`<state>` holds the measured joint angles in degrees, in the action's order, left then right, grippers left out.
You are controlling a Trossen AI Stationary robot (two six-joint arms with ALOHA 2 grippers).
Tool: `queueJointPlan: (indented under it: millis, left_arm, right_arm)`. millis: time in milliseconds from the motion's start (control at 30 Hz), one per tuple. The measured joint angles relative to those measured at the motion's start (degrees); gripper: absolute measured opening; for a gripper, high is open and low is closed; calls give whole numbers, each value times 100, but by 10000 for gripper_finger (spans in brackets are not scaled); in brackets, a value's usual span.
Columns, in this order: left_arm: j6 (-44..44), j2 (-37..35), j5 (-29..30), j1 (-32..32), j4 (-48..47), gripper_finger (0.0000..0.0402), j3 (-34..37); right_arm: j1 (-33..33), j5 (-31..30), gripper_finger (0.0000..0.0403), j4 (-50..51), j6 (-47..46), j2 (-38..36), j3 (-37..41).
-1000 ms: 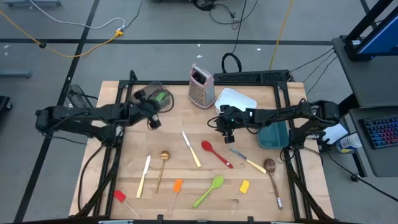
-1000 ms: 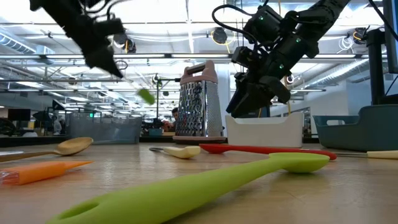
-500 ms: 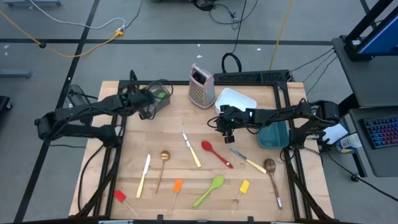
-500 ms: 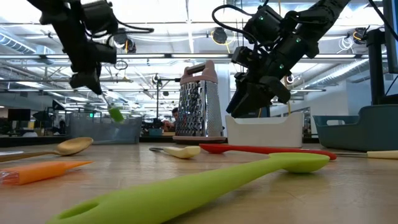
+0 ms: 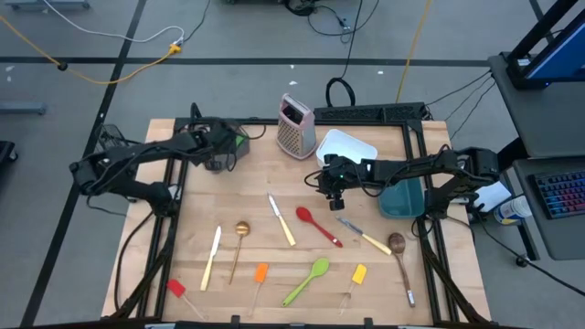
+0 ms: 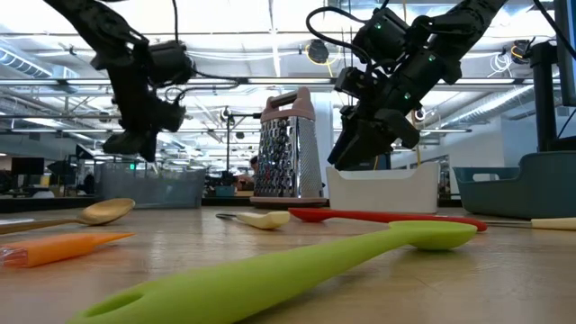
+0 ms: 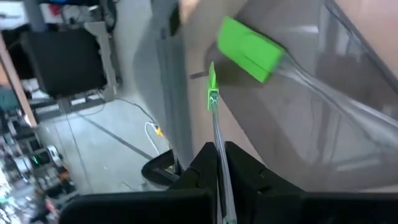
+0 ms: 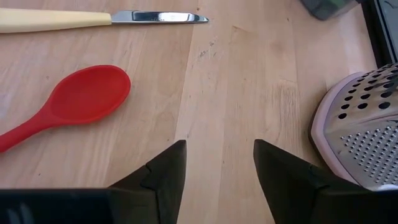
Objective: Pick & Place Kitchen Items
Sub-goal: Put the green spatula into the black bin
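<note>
My left gripper [image 5: 219, 152] is at the table's far left, over the clear grey container [image 5: 243, 153], and it is shut on a green mini spatula [image 7: 249, 48] with a clear handle. The spatula's green head [image 5: 239, 140] points away from the fingers, at the container's wall [image 7: 323, 112]. My right gripper [image 5: 331, 189] hangs open above the table's middle, just beyond the red spoon [image 8: 81, 99] and touching nothing. The other kitchen items lie flat on the wooden table: a cream-handled knife [image 5: 281, 219], a gold spoon [image 5: 239, 247] and a green spoon [image 5: 306, 281]. My left gripper pinches the spatula's clear handle [image 7: 216, 134] between its two fingers [image 7: 239, 165]. The handle runs on in line with the fingers, which slant down toward the container. The spatula is lifted off the table, head foremost. Whether the head touches the container I cannot tell.
A metal box grater [image 5: 295, 125] with pink trim stands at the far middle, a white container [image 5: 347, 146] beside it and a teal one [image 5: 402, 196] to the right. Near the front edge lie red [image 5: 180, 292], orange [image 5: 260, 277] and yellow [image 5: 357, 277] spatulas and a wooden spoon [image 5: 400, 260].
My left gripper has carried the green spatula toward the table's far edge and down to the grey container, rolling as it went. In the low view the green head has sunk behind the container. My right gripper has kept still.
</note>
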<state>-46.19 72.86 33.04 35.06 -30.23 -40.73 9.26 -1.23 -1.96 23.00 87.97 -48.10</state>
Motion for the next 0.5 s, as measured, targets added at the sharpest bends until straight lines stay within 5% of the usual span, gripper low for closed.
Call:
queueJointPlan:
  millis: [233,500]
  left_arm:
    - [-435,405,160,130,-156,49,0]
    - [-482,482,1386,-8,-142,134,0]
  right_arm:
    - [0,0,177,0,11,2,0]
    - [0,0,176,0,15,2,0]
